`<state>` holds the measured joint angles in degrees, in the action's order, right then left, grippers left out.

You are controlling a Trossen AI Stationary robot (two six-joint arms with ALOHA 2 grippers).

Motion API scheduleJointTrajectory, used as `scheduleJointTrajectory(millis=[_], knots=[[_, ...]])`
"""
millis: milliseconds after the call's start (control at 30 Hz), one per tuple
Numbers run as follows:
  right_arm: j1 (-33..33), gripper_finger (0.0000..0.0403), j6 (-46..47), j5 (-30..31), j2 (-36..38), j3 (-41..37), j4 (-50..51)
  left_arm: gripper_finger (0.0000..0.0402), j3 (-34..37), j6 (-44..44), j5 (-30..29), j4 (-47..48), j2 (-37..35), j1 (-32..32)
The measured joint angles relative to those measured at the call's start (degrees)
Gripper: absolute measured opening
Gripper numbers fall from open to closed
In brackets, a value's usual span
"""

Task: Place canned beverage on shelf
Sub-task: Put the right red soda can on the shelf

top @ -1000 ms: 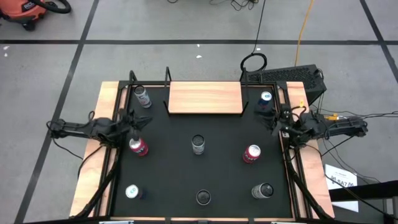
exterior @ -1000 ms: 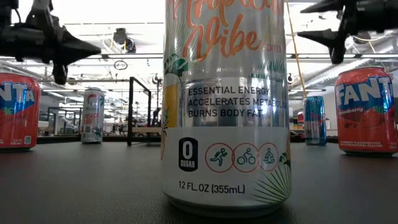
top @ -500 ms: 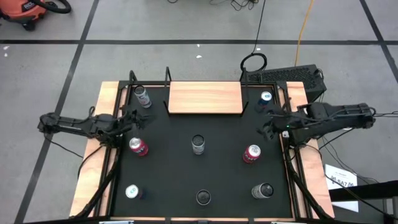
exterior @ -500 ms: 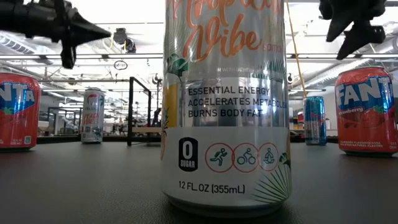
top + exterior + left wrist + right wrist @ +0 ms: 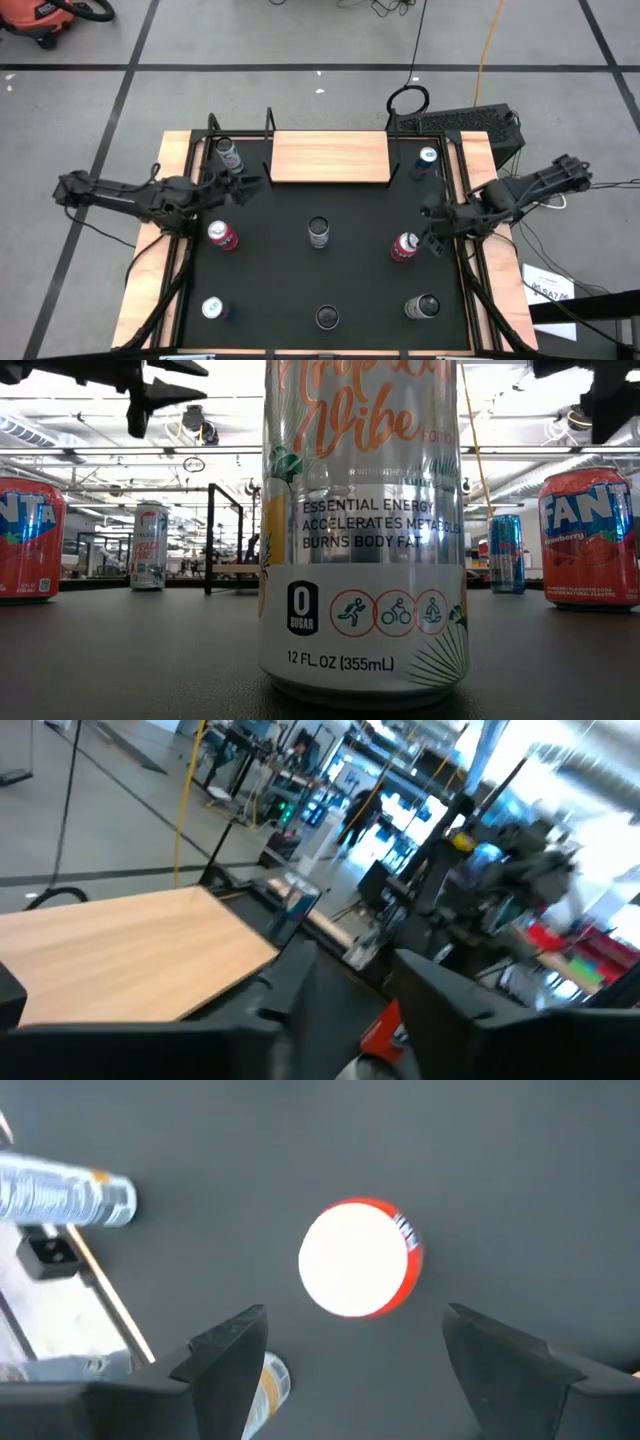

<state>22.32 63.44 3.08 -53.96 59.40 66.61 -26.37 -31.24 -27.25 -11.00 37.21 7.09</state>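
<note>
The shelf (image 5: pixel 330 157), a light-wood board with black end rails, lies at the table's far middle; it also shows in the left wrist view (image 5: pixel 130 950). Several cans stand upright on the black mat (image 5: pixel 270 270). My right gripper (image 5: pixel 432 235) is open and empty, pointing down above a red Fanta can (image 5: pixel 404 247); in the right wrist view the can's top (image 5: pixel 358 1260) shows just beyond the gripper (image 5: pixel 350 1355). My left gripper (image 5: pixel 240 183) is open and empty, raised near the shelf's left end, between a silver can (image 5: pixel 229 155) and a red can (image 5: pixel 222 235).
A blue can (image 5: pixel 427 160) stands right of the shelf. A silver can (image 5: pixel 319 232) stands mid-mat, and three more cans (image 5: pixel 327 318) along the near edge, the middle one filling the low view (image 5: pixel 365 530). Wooden table edges (image 5: pixel 165 250) flank the mat.
My right gripper has gone from beside the blue can toward the table's near edge and up, tipping downward over the right red can. My left gripper has risen and gone a little toward the shelf. No can has moved.
</note>
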Motion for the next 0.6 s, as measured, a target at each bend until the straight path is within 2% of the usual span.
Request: scheduleJointTrajectory(millis=[133,267,467,600], knots=[[4.1,0.0288,-4.1,4.7,-1.8,0.0,-0.2,0.021,0.0,3.1,-0.1,-0.7,3.0,0.0],[4.9,0.0288,-3.3,8.7,-3.7,0.0,0.1,0.0241,0.0,5.1,-0.3,-2.2,5.9,-1.2],[5.8,0.0294,-13.4,4.2,-5.9,0.0,-0.6,0.0258,0.0,6.7,-0.2,-4.9,9.2,-3.5],[6.3,0.0333,-19.5,4.7,-8.7,0.0,-2.6,0.0259,0.0,9.9,0.1,-8.4,11.2,-4.1]])
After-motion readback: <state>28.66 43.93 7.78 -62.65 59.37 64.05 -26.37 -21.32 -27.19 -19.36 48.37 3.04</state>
